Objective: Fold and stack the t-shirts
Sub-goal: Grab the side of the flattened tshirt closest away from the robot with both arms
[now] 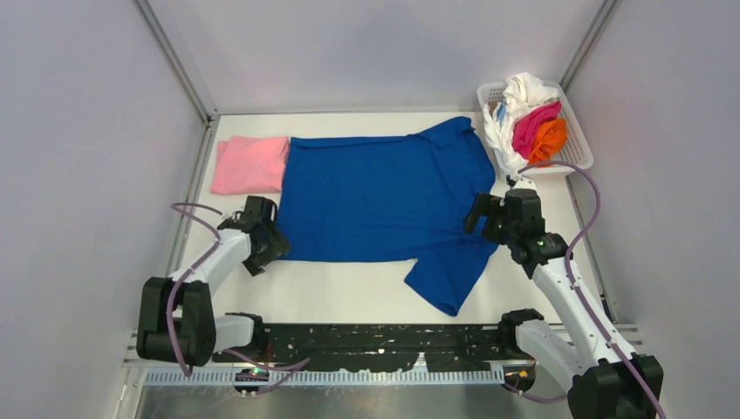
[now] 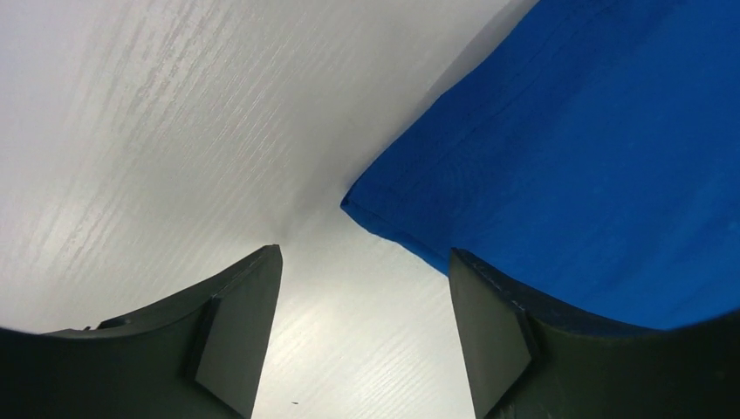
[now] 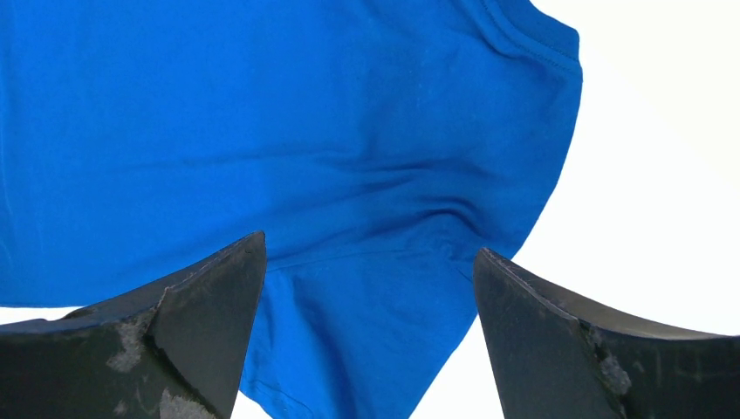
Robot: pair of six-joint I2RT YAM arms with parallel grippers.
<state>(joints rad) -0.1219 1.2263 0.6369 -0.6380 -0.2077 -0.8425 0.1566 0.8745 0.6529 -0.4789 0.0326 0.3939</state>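
A royal blue t-shirt [image 1: 384, 196] lies spread flat on the white table, plain side up, one sleeve reaching toward the near edge. A folded light pink t-shirt [image 1: 250, 163] lies at its left. My left gripper [image 1: 272, 244] is open and empty at the blue shirt's near left corner [image 2: 366, 209], just above the table. My right gripper [image 1: 480, 216] is open and empty over the shirt's right side, where the sleeve [image 3: 384, 323] meets the body. White, magenta and orange t-shirts [image 1: 532, 122] are heaped in the basket.
A white mesh basket [image 1: 578, 144] stands at the back right corner. Grey walls close in left, right and behind. A black rail [image 1: 375, 342] runs along the near edge between the arm bases.
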